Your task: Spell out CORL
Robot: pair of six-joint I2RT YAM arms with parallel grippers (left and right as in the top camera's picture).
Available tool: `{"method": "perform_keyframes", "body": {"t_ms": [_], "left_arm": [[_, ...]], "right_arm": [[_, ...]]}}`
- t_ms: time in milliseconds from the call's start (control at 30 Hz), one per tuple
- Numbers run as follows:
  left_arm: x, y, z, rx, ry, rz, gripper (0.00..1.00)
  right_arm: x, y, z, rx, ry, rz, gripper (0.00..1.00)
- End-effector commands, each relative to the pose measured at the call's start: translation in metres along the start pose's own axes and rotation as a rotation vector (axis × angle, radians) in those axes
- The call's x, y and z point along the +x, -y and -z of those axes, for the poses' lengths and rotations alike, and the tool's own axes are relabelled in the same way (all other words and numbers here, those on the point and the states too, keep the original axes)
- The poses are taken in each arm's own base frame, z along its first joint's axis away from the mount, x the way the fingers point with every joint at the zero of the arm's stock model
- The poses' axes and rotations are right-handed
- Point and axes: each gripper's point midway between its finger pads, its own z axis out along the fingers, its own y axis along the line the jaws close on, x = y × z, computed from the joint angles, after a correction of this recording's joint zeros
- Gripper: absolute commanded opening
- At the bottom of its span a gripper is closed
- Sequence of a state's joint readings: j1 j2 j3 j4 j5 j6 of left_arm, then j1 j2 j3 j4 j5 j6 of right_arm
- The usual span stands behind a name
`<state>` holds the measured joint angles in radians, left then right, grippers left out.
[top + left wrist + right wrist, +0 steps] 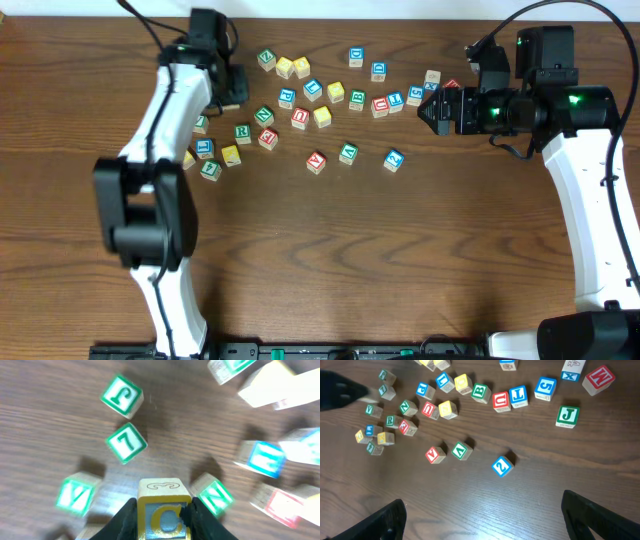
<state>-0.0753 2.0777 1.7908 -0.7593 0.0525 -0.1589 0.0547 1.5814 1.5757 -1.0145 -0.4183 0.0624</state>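
Facing the left wrist camera with its yellow letter, the C cube [165, 510] sits upright between the two fingers [125, 521] of the left gripper [163, 511]. The letter has a yellow-orange frame around it. A cube has equal sides, so no long axis can be named. The face above the letter is bare wood with a thin carved outline, and it points away toward the other cubes. The cube is light wood with sharp edges and a printed, slightly glossy letter face. The fingers are black and smooth, and they are clamped on the left and right faces of the cube. The cube is lifted off the table [400, 250].

Just beside it lies the N cube [214, 496], green and tilted, and farther off are the V cube [75, 495] and the 7 cube [126, 442]. The R cube [243, 133] lies lower in the scatter, apart from the grip.

From overhead, the left arm rises from the near edge to a dark elbow, then its white forearm reaches up to the upper left end of the scatter. The right gripper [432, 108] points left at the right end of the scatter, its jaws spread wide and holding nothing. The table is dark brown wood with visible grain.
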Motion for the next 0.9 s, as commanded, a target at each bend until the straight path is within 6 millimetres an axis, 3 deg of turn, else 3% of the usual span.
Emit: {"method": "perform_keyframes", "body": {"t_ms": [0, 200, 267, 400, 567, 667, 867], "left_arm": [[-0.004, 0.002, 0.050, 0.006, 0.047, 0.034, 0.29], [0.040, 0.010, 0.079, 0.073, -0.115, 0.046, 0.28], [0.060, 0.003, 0.081, 0.042, -0.198, 0.049, 0.28], [0.066, 0.002, 0.085, 0.043, -0.219, 0.053, 0.27], [0.077, 0.011, 0.088, 0.062, -0.262, 0.041, 0.24], [0.077, 0.008, 0.088, 0.056, -0.266, 0.046, 0.24], [0.070, 0.008, 0.090, 0.061, -0.240, 0.040, 0.24]], "right_arm": [[-0.004, -0.003, -0.001, -0.003, 0.006, 0.024, 0.93], [0.000, -0.003, -0.013, -0.009, -0.021, 0.015, 0.94], [0.006, -0.012, -0.033, -0.027, -0.053, -0.002, 0.92], [0.018, -0.034, -0.076, -0.063, -0.132, 0.031, 0.89], [0.037, -0.058, -0.115, -0.106, -0.218, 0.014, 0.88], [0.060, -0.080, -0.144, -0.131, -0.298, 0.051, 0.87], [0.089, -0.108, -0.170, -0.148, -0.376, 0.073, 0.85]]}}
